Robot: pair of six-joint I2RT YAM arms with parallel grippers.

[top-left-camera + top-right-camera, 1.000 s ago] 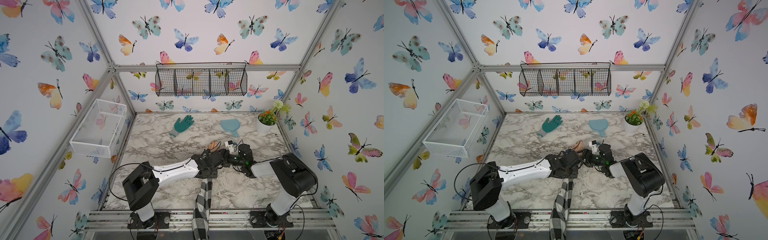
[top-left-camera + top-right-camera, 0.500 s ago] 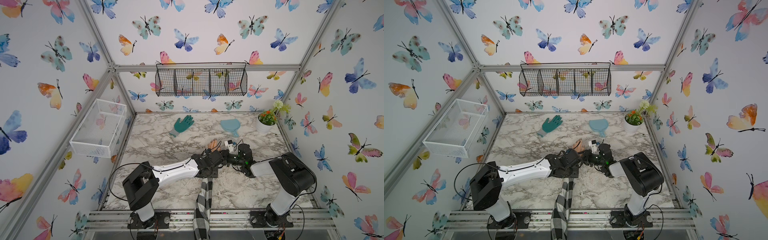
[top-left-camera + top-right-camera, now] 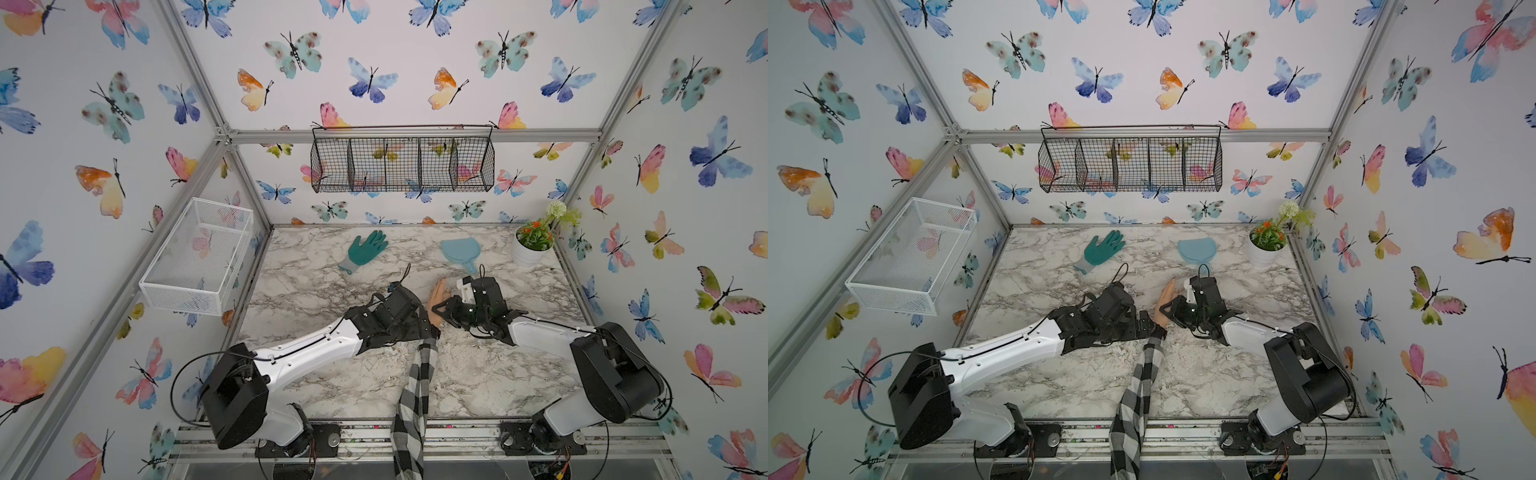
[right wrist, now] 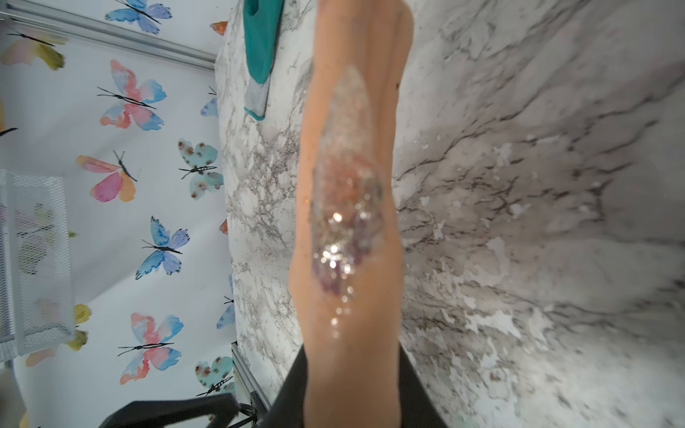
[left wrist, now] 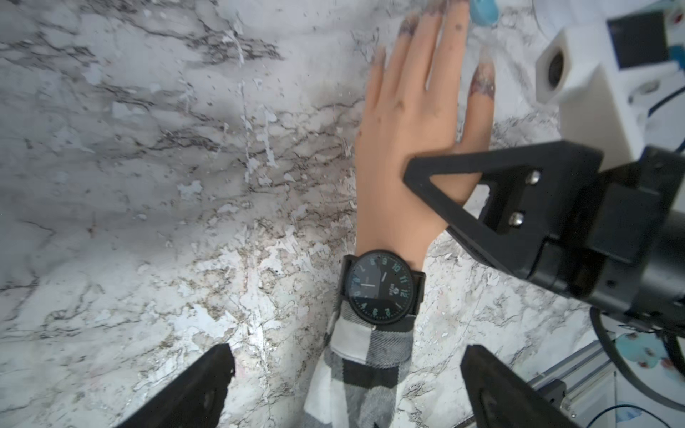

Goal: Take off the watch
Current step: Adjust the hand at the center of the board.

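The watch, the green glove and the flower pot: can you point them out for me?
watch (image 5: 381, 289): left wrist view, middle of the round dial.
green glove (image 3: 364, 251): in a top view, on the palm.
flower pot (image 3: 525, 256): in a top view, on its white wall.

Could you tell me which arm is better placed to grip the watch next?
Left, I think: the left gripper is open with the watch just ahead of it, while the right gripper is shut on the mannequin hand, steadying it.

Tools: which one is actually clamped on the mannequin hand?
The right tool, its jaws closed across the mannequin hand at the thumb side. The left tool stands wide open over the checked sleeve by the watch, gripping nothing.
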